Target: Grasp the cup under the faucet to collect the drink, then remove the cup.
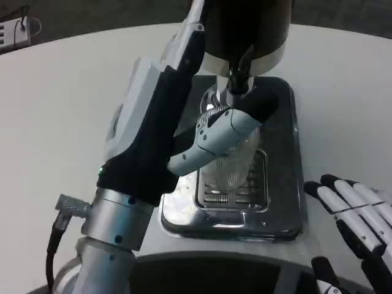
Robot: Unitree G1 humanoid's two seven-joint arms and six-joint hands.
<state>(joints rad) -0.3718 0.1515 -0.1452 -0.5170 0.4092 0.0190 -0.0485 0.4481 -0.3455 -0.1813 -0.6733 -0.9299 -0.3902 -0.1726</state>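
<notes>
**Left hand reaches in at the cup under the faucet**

You see the ribbed clear cup (236, 160) standing upright on the slotted grate of the shiny metal drip tray (288, 202), directly below the faucet (237, 79) of the dark drink dispenser (248, 27). Your left hand (177, 116) lies across the left side of the tray, its white back turned to the left. One white, black-tipped finger (229, 128) crosses the near side of the cup at its rim and appears to touch it. The other fingers run up past the dispenser's left side and are hidden behind the hand, so you cannot tell whether the hand actually grips the cup.

Your right hand (358, 223) rests at the lower right, just beside the tray's right edge and apart from it, holding nothing, its white and black fingers spread loosely over the tabletop.

The white table (55, 110) has a curved far edge, with dark floor beyond it. At the top left corner a white power strip (13, 32) with a dark cable lies on that floor. A dark curved band crosses the bottom of the head view in front of the tray.
</notes>
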